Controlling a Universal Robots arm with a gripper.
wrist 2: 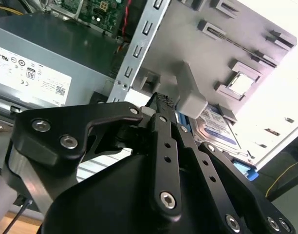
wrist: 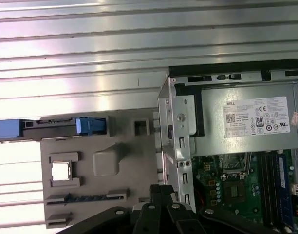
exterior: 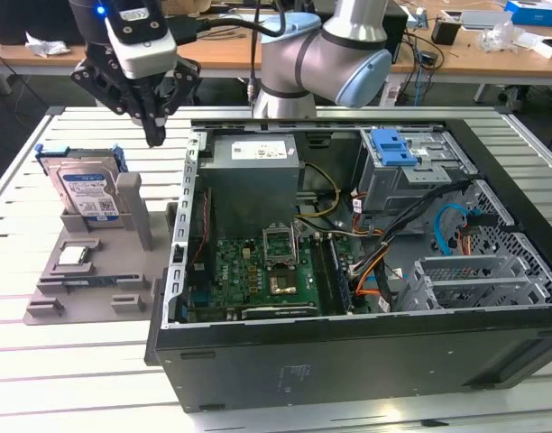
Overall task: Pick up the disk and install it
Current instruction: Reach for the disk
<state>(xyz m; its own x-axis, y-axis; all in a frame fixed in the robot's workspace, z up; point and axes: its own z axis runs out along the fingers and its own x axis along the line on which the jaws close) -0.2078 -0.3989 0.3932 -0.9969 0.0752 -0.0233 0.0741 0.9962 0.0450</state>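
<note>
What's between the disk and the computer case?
In the exterior view, a grey upright post of the parts holder stands between the disk and the case.

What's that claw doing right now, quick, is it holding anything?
Gripper: closed, holding nothing. It hangs above the table, apart from the disk standing in its grey stand.

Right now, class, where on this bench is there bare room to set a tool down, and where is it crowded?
Bare slats of the table lie in front of the grey holder, toward the exterior view's left of the computer case. Crowded: the holder, where the disk stands, and the case interior, full of motherboard and cables.
</note>
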